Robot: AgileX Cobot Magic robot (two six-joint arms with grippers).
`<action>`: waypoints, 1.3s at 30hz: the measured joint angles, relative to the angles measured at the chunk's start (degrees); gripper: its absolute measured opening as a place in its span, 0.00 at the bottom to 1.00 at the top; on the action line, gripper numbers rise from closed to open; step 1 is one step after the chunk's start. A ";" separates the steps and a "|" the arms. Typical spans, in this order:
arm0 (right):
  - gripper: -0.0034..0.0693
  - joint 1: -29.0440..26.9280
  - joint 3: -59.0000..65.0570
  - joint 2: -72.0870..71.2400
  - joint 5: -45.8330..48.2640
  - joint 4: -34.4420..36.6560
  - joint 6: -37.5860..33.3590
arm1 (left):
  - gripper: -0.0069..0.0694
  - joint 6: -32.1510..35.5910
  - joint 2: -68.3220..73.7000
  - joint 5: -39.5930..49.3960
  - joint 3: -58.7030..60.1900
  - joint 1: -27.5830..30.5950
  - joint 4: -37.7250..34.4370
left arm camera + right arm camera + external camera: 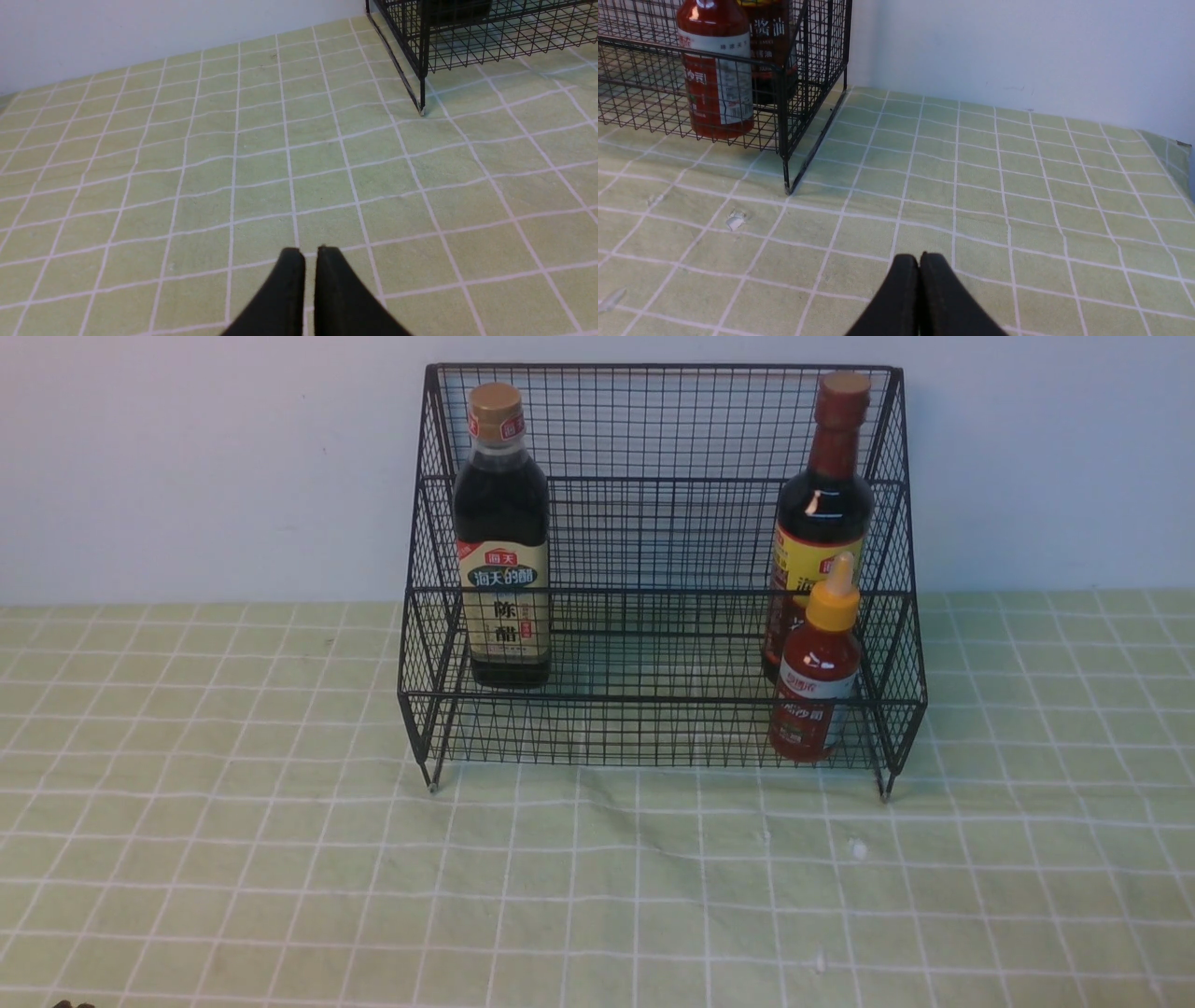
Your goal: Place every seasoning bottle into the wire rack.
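Observation:
The black wire rack stands at the back of the table with three seasoning bottles upright in it. The gold-capped dark bottle is on the left of the upper tier. The maroon-capped dark bottle is on the right, and the small red sauce bottle with its yellow nozzle stands in front of it on the lower tier. My left gripper is shut and empty over the cloth, well short of the rack's left leg. My right gripper is shut and empty, away from the rack's right corner and the red bottle.
A green checked cloth covers the table, with small white flecks in front of the rack's right side. A pale wall rises right behind the rack. The cloth's right edge shows in the right wrist view.

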 joint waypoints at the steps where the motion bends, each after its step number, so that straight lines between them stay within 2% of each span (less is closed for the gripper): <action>1: 0.03 0.00 0.00 0.00 0.00 0.00 0.00 | 0.11 0.00 0.00 0.00 0.00 0.00 0.00; 12: 0.03 0.00 0.00 0.00 0.00 0.00 0.23 | 0.11 0.03 0.00 0.00 0.00 0.00 -0.02; 21: 0.03 0.00 0.00 0.00 0.00 -0.06 8.25 | 0.11 -0.14 0.00 0.00 0.00 0.00 -0.09; 39: 0.03 0.00 0.00 0.00 0.00 -0.17 8.83 | 0.11 -0.14 0.00 0.00 0.00 0.00 -0.14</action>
